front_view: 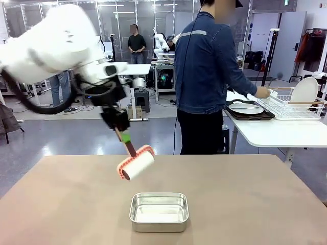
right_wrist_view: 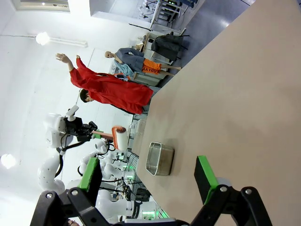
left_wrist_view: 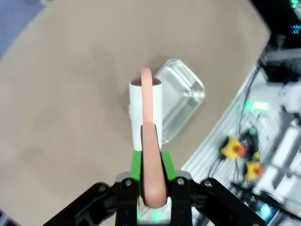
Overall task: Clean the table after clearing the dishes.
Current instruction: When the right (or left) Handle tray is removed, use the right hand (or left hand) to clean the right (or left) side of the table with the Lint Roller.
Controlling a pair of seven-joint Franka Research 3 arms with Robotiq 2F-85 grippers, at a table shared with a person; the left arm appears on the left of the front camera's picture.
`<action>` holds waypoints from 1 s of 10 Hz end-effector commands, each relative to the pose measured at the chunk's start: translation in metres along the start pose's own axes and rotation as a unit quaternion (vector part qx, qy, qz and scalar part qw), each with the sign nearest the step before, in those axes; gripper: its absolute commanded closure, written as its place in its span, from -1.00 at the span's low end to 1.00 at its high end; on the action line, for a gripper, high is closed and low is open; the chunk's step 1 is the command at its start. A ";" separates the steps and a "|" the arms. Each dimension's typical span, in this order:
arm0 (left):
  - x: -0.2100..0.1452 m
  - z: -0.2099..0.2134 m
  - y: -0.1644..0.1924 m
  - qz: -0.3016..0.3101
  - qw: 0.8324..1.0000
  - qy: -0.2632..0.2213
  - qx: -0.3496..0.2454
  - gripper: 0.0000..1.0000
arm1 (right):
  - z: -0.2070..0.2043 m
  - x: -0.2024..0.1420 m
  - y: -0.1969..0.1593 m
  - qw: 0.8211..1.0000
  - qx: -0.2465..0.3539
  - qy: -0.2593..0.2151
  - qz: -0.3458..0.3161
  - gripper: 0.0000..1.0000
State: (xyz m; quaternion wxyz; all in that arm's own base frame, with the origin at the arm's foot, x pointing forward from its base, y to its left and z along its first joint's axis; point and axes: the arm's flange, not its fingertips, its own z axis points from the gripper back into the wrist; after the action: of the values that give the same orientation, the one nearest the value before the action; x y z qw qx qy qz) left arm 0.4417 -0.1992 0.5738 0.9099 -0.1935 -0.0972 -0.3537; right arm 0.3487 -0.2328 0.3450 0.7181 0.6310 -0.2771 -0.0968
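At the left, the left claw [front_view: 124, 137] is clenched on the pink handle of a lint roller [front_view: 137, 164]. It holds the white roll tilted in the air above the tan table [front_view: 61, 199], and a steel pan [front_view: 159, 212] sits on the table just right of it, nearer the robot's edge. Farther right, beyond the table, a person [front_view: 204, 76] faces a white side table [front_view: 276, 133], where the dishes [front_view: 246, 108] lie: a white plate on a dark tray beside a wire rack [front_view: 288, 107]. The right claw [right_wrist_view: 148, 172] hangs released, green pads spread wide.
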 end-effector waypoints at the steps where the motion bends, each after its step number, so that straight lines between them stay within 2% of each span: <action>1: -0.045 -0.026 0.040 0.101 0.988 -0.121 0.006 0.70 | 0.000 0.000 0.004 1.000 -0.002 0.002 -0.005 -1.00; 2: -0.056 -0.037 0.060 0.116 0.982 -0.147 -0.004 0.70 | 0.000 0.000 0.004 1.000 -0.002 0.002 -0.005 -1.00; 3: -0.062 -0.047 0.072 0.131 0.980 -0.149 -0.010 0.70 | 0.000 0.000 0.004 1.000 -0.002 0.002 -0.005 -1.00; 4: -0.066 -0.048 0.073 0.053 0.987 -0.152 -0.001 0.70 | 0.000 0.000 0.004 1.000 -0.002 0.002 -0.005 -1.00; 5: -0.065 -0.028 0.083 0.149 0.982 -0.119 -0.007 0.70 | 0.000 0.000 0.004 1.000 -0.002 0.002 -0.005 -1.00; 8: -0.065 -0.028 0.083 0.149 0.982 -0.119 -0.007 0.70 | 0.000 0.000 0.004 1.000 -0.002 0.002 -0.005 -1.00; 9: -0.067 -0.039 0.084 0.140 0.982 -0.128 -0.003 0.57 | 0.000 0.000 0.004 1.000 -0.002 0.002 -0.005 -1.00; 10: -0.063 -0.041 0.105 0.179 0.973 -0.138 -0.050 0.57 | 0.000 0.000 0.004 1.000 -0.002 0.002 -0.005 -1.00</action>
State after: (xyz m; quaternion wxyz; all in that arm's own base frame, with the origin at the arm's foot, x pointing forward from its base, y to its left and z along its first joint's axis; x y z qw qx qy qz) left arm 0.4554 -0.1154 0.4917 0.9314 -0.2622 -0.1782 -0.1788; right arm 0.3488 -0.2327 0.3450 0.7182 0.6310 -0.2769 -0.0966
